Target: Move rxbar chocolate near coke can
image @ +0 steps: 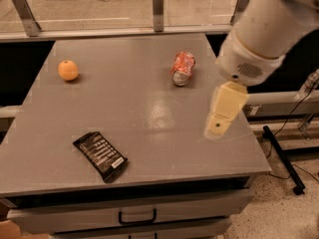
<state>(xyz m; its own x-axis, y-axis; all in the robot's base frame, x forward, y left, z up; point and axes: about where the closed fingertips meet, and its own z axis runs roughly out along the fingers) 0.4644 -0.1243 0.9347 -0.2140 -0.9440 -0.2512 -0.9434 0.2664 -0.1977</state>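
Camera view shows the flat black rxbar chocolate [100, 156] lying lower left on the grey table [149, 108], well apart from the dented red-and-white coke can [183, 68] on its side upper centre, with the cream gripper [219, 124] hanging right of centre above the table, open or closed I cannot tell.

A black bar [100, 156] with rows of white lettering near the front-left corner of the grey surface [149, 108]; a red-and-white can [182, 68] toward the back-right; an orange [68, 70] by the left edge. The cream pincer [218, 127] hangs near the right edge.
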